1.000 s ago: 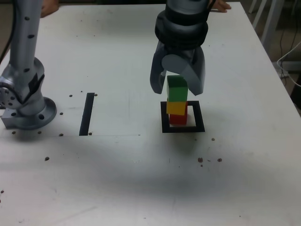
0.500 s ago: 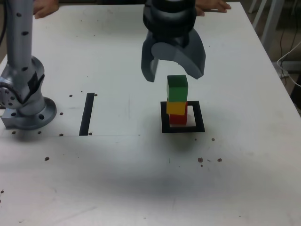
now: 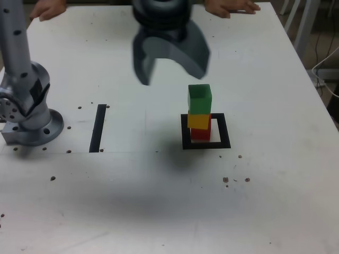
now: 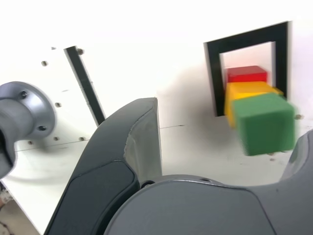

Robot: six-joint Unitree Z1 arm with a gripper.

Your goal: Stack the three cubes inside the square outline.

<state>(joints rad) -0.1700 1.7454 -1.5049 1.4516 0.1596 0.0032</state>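
The three cubes stand as one tower: red cube (image 3: 200, 134) at the bottom, yellow cube (image 3: 198, 121) on it, green cube (image 3: 199, 98) on top. The tower stands inside the square outline (image 3: 206, 144), toward its front-left part in the exterior view. My gripper (image 3: 170, 74) hangs open and empty above the table, up and to the exterior view's left of the tower, touching nothing. The wrist view shows the green cube (image 4: 264, 122), yellow cube (image 4: 247, 92), red cube (image 4: 247, 74) and the outline (image 4: 214, 73) beyond one dark finger (image 4: 127, 156).
The arm's grey base (image 3: 29, 116) stands at the exterior view's left, with a straight black strip (image 3: 98, 127) beside it. A person's hands (image 3: 230, 6) rest at the table's far edge. Small dark specks (image 3: 235, 180) lie scattered near the front.
The jaws opened off the green cube, then the gripper rose and swung to the exterior view's left. The tower has stayed in place.
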